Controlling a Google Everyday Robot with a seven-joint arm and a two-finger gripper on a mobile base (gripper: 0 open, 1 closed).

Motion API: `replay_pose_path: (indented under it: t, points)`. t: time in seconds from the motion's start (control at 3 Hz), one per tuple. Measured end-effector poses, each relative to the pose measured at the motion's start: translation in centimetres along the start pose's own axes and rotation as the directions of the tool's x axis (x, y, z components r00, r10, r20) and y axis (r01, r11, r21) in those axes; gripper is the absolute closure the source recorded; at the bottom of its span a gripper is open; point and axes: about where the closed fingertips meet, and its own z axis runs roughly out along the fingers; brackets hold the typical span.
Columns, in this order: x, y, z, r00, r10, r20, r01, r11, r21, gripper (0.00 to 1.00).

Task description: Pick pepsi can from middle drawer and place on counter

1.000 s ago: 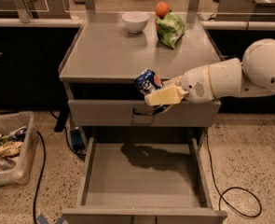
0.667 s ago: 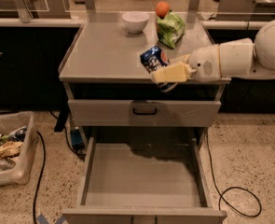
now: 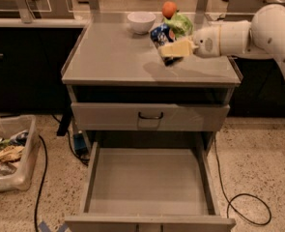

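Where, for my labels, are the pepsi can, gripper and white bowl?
pepsi can [image 3: 160, 33], camera view, its blue side.
gripper [image 3: 165, 47], camera view, between its fingertips, over the counter [image 3: 108, 52].
white bowl [image 3: 141, 22], camera view, its outer wall.

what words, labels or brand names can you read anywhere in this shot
No text can be read anywhere.
can, held in the pincer above the counter: logo is a blur, no letters legible.
green bag: no print legible.
bin: trash labels too small to read.
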Motion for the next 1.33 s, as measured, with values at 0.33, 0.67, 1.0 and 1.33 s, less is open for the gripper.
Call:
replay_pose_path:
  t: [0.33, 0.67, 1.0, 1.33]
  points:
    - [-3.2, -0.8, -0.9, 0.998, -0.032, 0.052, 0.031, 0.9992, 0.025, 1.0]
    - [-3.2, -0.8, -0.9, 0.998, -0.032, 0.052, 0.031, 0.9992, 0.025, 1.0]
    - [-2.0, -2.0, 0.5, 0.999, -0.034, 0.02, 0.033, 0.9988, 0.035, 1.0]
    - [2.0, -3.1, 2.6, 0.998, 0.008, -0.064, -0.006, 0.9994, 0.033, 1.0]
